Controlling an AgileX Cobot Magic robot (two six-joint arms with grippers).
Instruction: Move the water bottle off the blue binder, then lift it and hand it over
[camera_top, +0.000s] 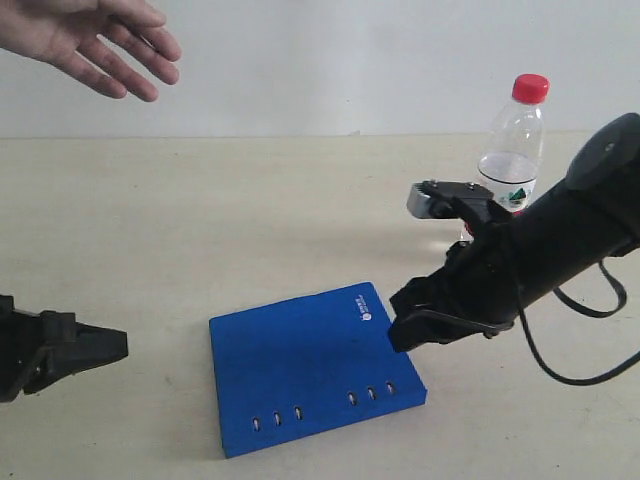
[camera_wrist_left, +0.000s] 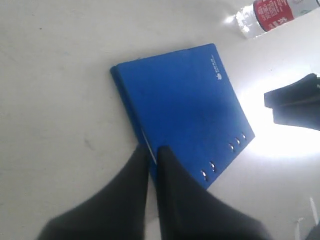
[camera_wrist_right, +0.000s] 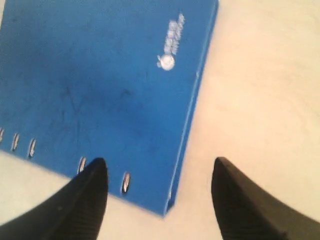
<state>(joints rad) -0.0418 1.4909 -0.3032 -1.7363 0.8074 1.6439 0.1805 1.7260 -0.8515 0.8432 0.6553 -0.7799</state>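
Notably, swinging the spread, empty right end effector (camera_top: 403, 320) back could topple the water bottle (camera_top: 512, 150) standing behind it.

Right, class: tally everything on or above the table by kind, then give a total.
Clear plastic water bottle with red cap: 1
Flat blue binder: 1
Black robot claws (left, right): 2
Human hand: 1
Total: 5

The water bottle (camera_top: 513, 150) is clear, glossy plastic. The blue binder (camera_top: 300, 360) looks matt and faintly scuffed, with shiny metal rivets (camera_top: 371, 394). The counter (camera_top: 200, 220) is smooth, matt beige. The right arm's fingers (camera_wrist_right: 87, 200) are matt black, finely ribbed inside.
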